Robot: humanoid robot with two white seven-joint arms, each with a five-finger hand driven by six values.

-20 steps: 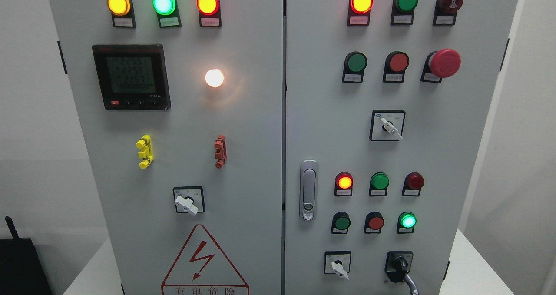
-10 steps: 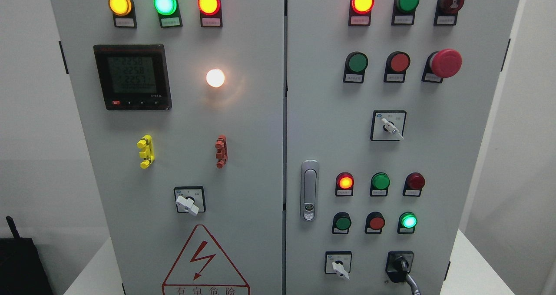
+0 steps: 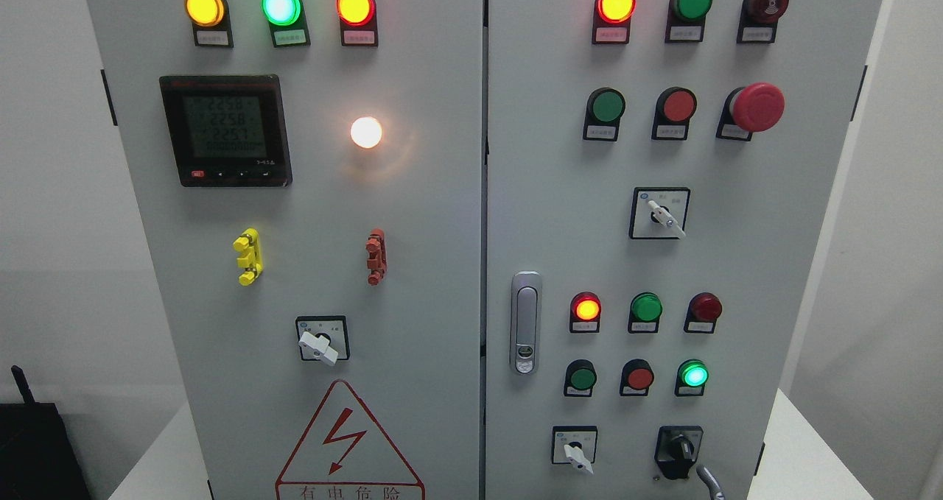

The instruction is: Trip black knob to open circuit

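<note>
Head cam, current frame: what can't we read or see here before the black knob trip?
- Hand at the black knob: only a grey tip shows, rest cut off by the bottom edge.
- Small labels under the lamps: too small to read.
- Meter digits: blurry.
- Warning sign: bottom cut off.

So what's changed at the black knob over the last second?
The robot hand, only a grey fingertip at the bottom edge, has let go of the black knob and dropped down and to the right. The knob's handle, tilted before, now stands about upright. The lamps and the white-handled switch beside it look the same.
</note>
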